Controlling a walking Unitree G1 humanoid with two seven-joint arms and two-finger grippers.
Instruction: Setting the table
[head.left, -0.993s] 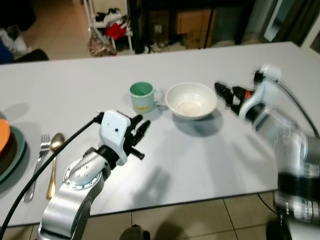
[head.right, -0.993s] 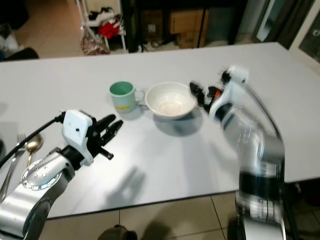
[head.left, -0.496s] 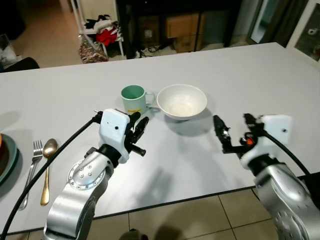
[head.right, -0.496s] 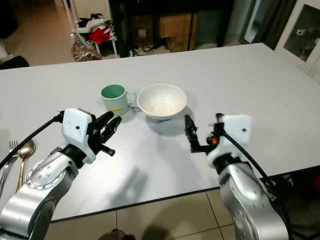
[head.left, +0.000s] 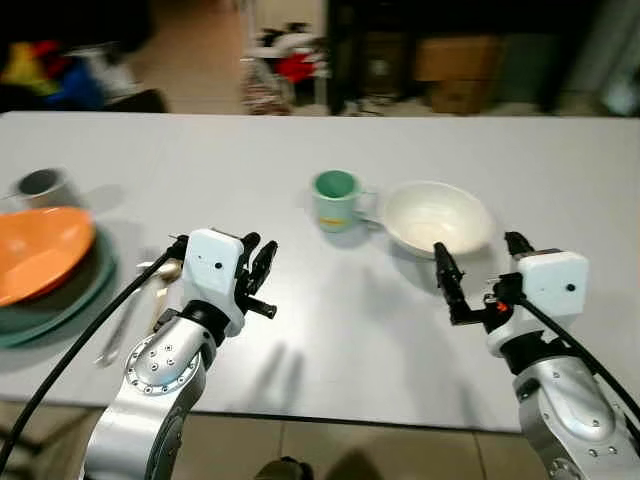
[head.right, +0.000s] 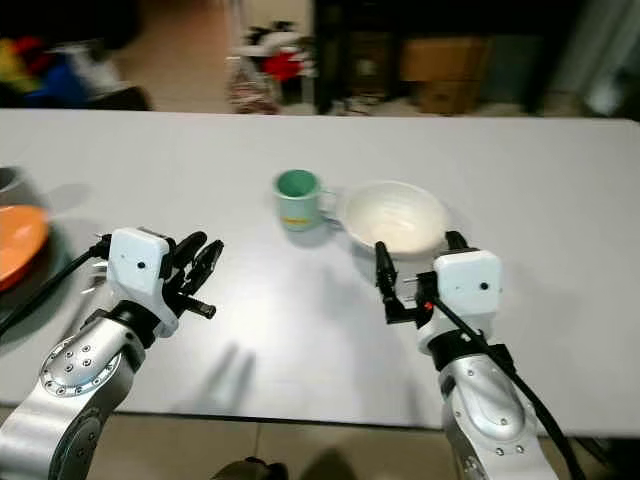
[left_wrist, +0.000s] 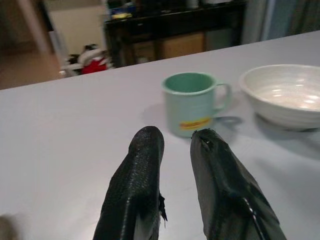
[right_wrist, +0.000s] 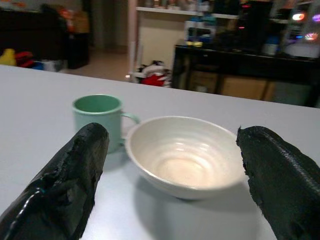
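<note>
1. 2 vessels are placed near the middle of the grey table (head.left: 300, 150): a white bowl (head.left: 438, 216) and a green mug (head.left: 335, 199), set just beside each other, the mug on the robot's left of the bowl.
2. The white bowl is round and shallow, with faint rings on its inner wall and a glossy cream bottom. Nothing is seen inside it.
3. The green mug is stood upright, with a yellow and red label on its side and its handle turned toward the bowl. Its contents cannot be made out.
4. The right gripper (head.left: 480, 278) is held well above the table on the near side of the bowl, not touching it. Its 2 black fingers (right_wrist: 70, 185) are spread wide, and the bowl is framed between them in the right wrist view.
5. The left gripper (head.left: 260, 272) is held above the table, well apart from the mug and nearer the robot. Its fingers (left_wrist: 137, 190) are drawn close together with a narrow gap between them, and nothing is pinched.
6. At the robot's far left, an orange bowl (head.left: 40, 250) is seated on a dark green plate (head.left: 70, 305).
7. 1 grey cup (head.left: 40, 184) is stood behind the orange bowl.
8. 1 gold spoon (head.left: 163, 285) and 1 fork (head.left: 120, 325) are laid beside the plate, partly hidden by the left arm.
</note>
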